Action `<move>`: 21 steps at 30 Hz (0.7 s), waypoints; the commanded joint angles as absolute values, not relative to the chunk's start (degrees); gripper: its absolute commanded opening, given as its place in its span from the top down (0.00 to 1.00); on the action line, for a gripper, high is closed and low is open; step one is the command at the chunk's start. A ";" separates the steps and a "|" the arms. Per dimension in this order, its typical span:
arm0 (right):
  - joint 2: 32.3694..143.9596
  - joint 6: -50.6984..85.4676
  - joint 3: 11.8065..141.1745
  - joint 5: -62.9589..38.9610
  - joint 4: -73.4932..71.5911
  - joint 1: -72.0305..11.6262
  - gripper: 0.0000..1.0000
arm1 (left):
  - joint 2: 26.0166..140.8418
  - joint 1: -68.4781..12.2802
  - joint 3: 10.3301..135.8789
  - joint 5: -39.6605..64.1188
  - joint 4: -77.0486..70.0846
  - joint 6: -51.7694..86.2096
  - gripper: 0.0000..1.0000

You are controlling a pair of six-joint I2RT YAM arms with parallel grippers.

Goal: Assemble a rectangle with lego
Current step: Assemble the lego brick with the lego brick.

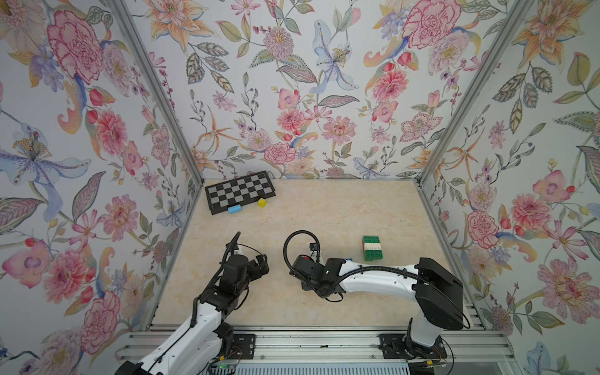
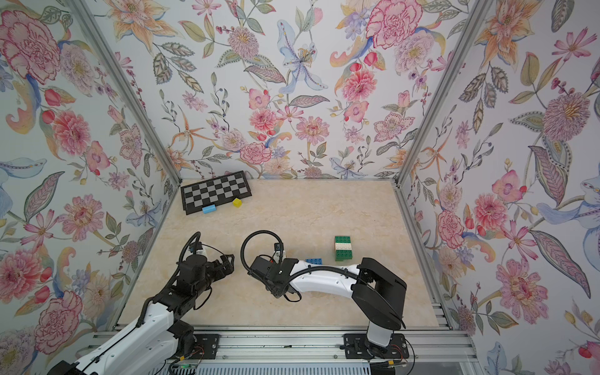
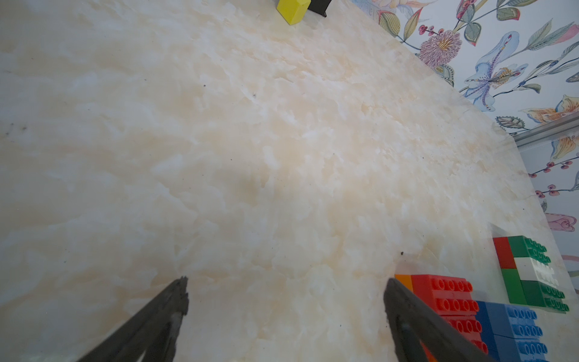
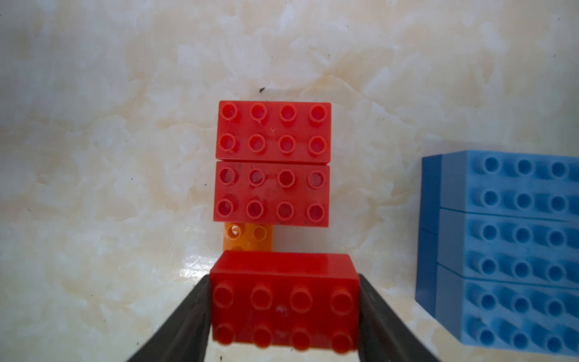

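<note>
Found floral wallpaper (image 1: 292, 81) on three sides, edged by aluminium posts (image 1: 156, 91), closing in a cream marble-patterned tabletop (image 1: 324, 211). Noted a black-and-grey chequered board (image 1: 240, 191) lying flat in the far left corner, with a light-blue block (image 1: 234, 209) at its near edge and a yellow cube (image 1: 262, 202) just beside it.

Located the lego (image 2: 343, 248) on the near right part of the tabletop. Saw a green-and-white stack (image 1: 372, 248), red on one side in the left wrist view, standing apart. Saw a blue stack (image 4: 507, 247) near it, partly hidden behind the right arm (image 1: 373, 279) in both top views. Saw two red bricks (image 4: 272, 163) pressed side by side on an orange brick (image 4: 247, 239).

Found the right gripper (image 4: 283, 279) clamped on the short ends of a single red brick (image 4: 283, 310), studs up, over the bare end of the orange brick; could not tell whether touching it. Found the left gripper (image 3: 286, 282) spread wide over bare tabletop, holding nothing, near the two red bricks.
</note>
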State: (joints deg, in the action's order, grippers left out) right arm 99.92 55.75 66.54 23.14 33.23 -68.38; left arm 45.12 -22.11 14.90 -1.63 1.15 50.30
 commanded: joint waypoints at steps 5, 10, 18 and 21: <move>102.46 55.46 68.56 22.68 33.10 -67.76 0.53 | 45.60 -21.50 15.84 -1.13 0.00 49.31 0.01; 103.49 55.35 68.97 22.19 32.32 -67.54 0.54 | 45.65 -21.47 15.73 -1.05 -0.10 49.31 0.01; 104.79 55.28 69.18 22.29 31.90 -67.14 0.54 | 45.09 -21.51 15.38 -0.79 0.00 49.31 0.01; 105.05 55.60 68.98 22.23 31.81 -66.82 0.54 | 45.00 -21.53 15.38 -0.79 0.02 49.31 0.01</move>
